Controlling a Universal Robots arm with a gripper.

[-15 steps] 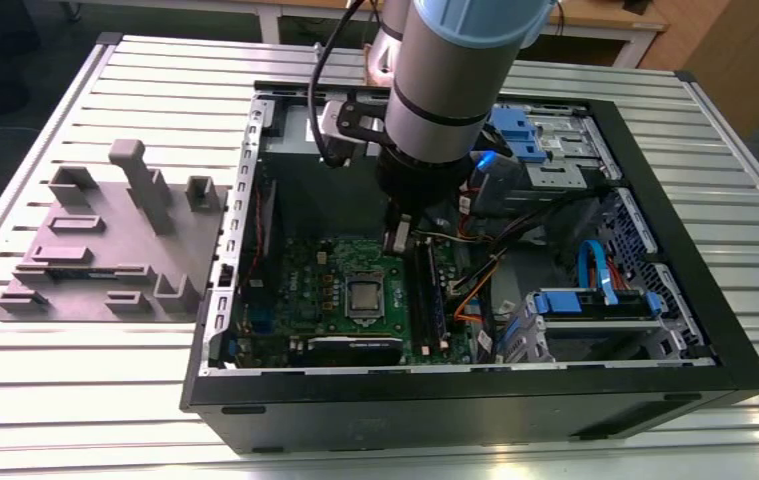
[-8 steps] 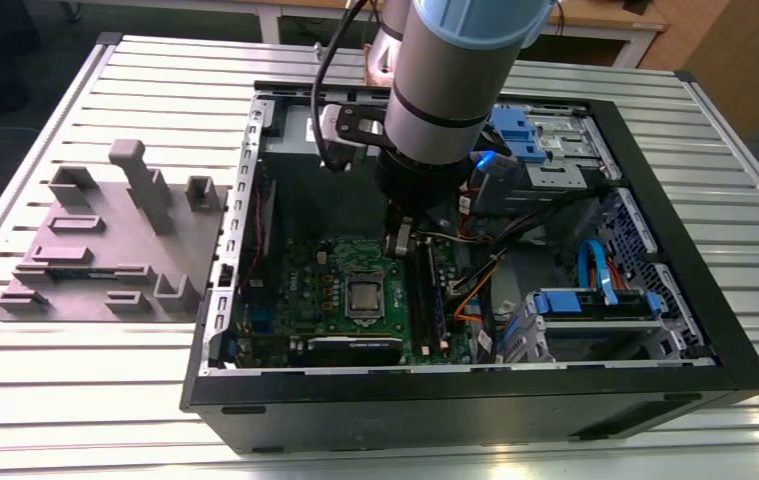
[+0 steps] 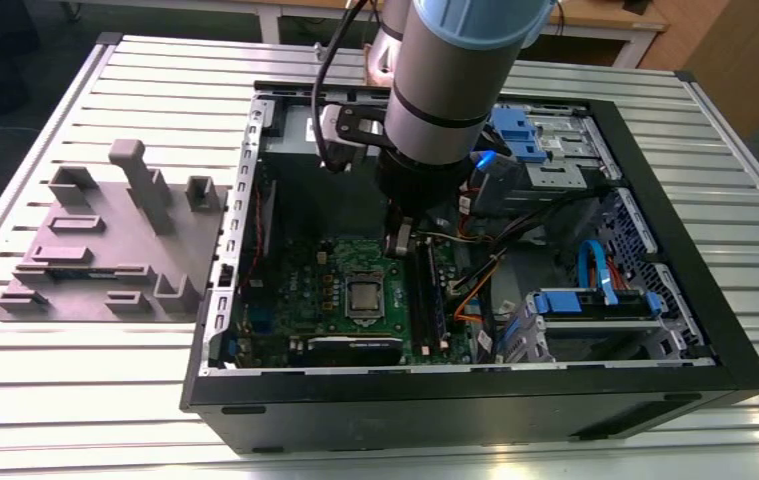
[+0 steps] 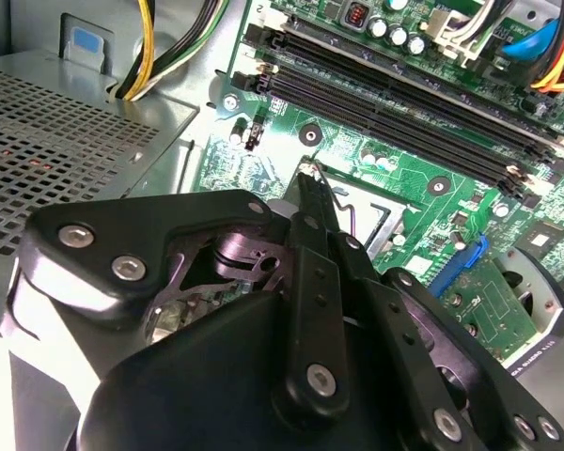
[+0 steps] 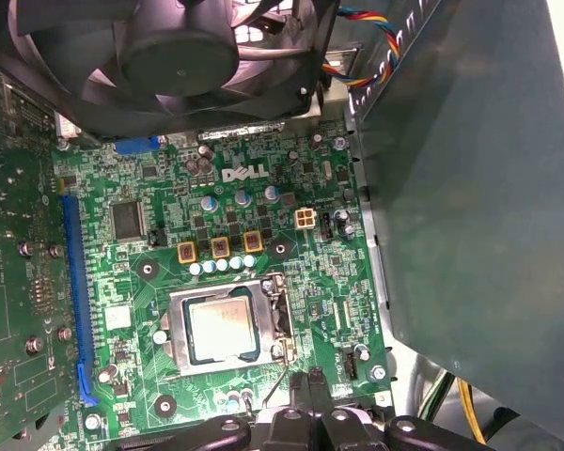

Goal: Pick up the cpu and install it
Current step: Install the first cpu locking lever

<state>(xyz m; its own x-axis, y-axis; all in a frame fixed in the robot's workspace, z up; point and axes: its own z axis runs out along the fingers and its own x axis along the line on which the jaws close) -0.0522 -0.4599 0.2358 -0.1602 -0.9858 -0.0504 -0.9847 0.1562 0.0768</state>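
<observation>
The cpu (image 3: 363, 296) is a small pale silver square lying flat inside the dark socket frame (image 5: 280, 319) on the green motherboard (image 3: 312, 290) of the open computer case. The first wrist view shows the cpu (image 5: 221, 329) level within that frame. My gripper (image 3: 399, 240) hangs just above the board, beside the socket on its memory-slot side. Its black fingertips (image 5: 308, 383) are pressed together with nothing between them. In the second wrist view the gripper (image 4: 310, 174) covers most of the socket. A thin wire lever (image 5: 271, 387) stands by the socket's edge.
A grey-mauve plastic block (image 3: 112, 240) with upright posts sits on the slatted table at the exterior view's left. Inside the case are the grey power-supply box (image 4: 66, 141), a black fan (image 5: 169, 47), long memory slots (image 4: 404, 103), loose cables (image 3: 486, 270) and blue drive brackets (image 3: 593, 300).
</observation>
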